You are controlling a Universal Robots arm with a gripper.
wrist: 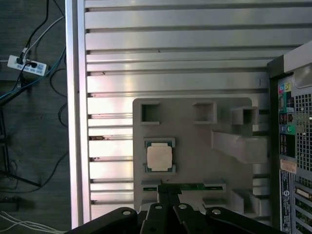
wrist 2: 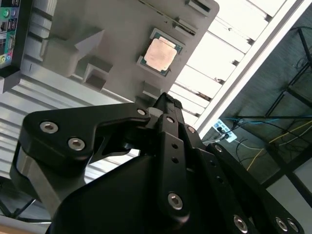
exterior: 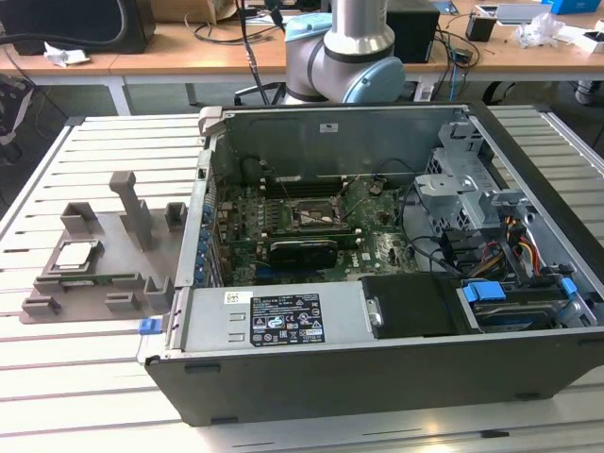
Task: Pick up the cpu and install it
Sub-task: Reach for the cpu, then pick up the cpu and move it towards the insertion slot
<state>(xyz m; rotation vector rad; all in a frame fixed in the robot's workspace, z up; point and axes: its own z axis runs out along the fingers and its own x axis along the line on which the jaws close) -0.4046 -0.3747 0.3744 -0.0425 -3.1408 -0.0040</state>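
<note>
Black gripper (wrist: 168,187) parts sit closest to the lens in both wrist views, and the two jaws are pressed together with nothing held between them. Under everything is a big metal table (exterior: 94,377) made of long pale slats. On it stands an open computer case (exterior: 377,377), with a green board inside and a dark square socket (exterior: 311,215) near the middle of that board. Behind the case, the grey and blue robot arm (exterior: 354,47) rises up. Just beside the case, on the exterior view's left, lies a grey plastic tray (exterior: 113,264) with blocks that stick up. The cpu (wrist: 159,157) lies flat in a square pocket of this tray, shiny side up. It sits out past the jaw tips, down below them and apart from them, so the jaws do not touch it.
</note>
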